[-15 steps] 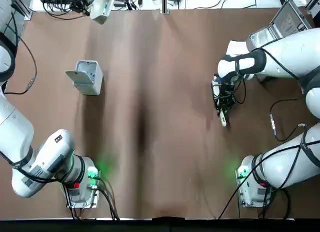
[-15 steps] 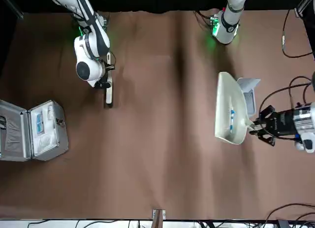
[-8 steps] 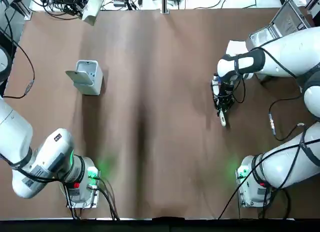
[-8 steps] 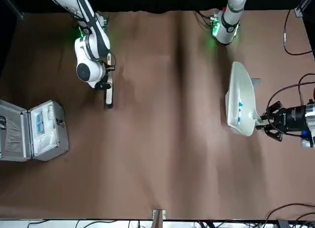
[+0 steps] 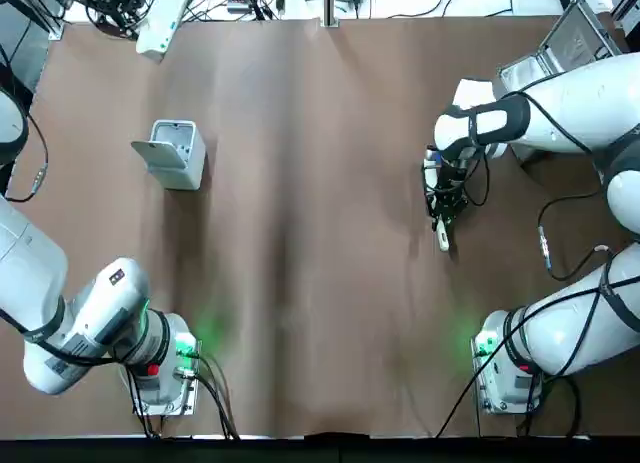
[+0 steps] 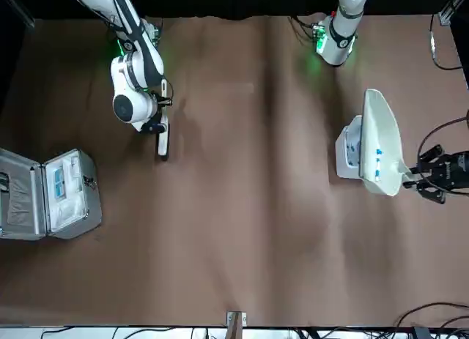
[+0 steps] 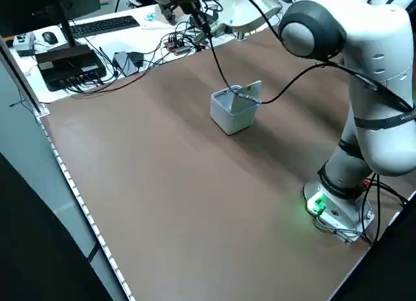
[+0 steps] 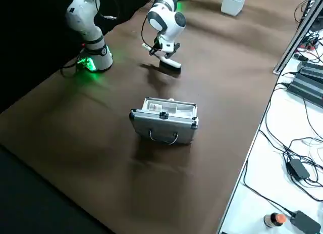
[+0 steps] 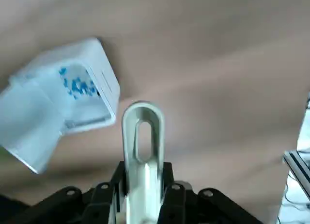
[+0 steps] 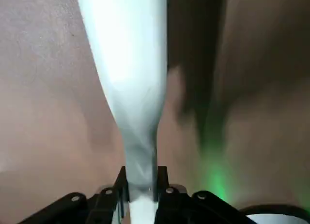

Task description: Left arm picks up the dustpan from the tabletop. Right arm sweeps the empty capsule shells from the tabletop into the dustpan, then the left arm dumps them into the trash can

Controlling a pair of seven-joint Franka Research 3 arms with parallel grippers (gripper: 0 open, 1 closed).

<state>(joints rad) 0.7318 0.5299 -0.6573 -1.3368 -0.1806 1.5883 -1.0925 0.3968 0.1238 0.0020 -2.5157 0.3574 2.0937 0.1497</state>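
Gripping the dustpan by its slotted handle, the left gripper hangs over the left side of the tabletop, with its 2 fingers closed on that handle. The dustpan is raised clear of the brown surface, and in the front view its pan overlaps part of the trash can. A few small blue and clear capsule shells lie in the pan. The trash can stands on the left, toward the far side, with its lid open to the left; more blue bits show inside it.

Over on the right, the right gripper has its 2 fingers closed on the white handle of a brush, dark bristles pointing down. That arm sits well apart from the dustpan. At the far right, a silver case lies open on the tabletop.
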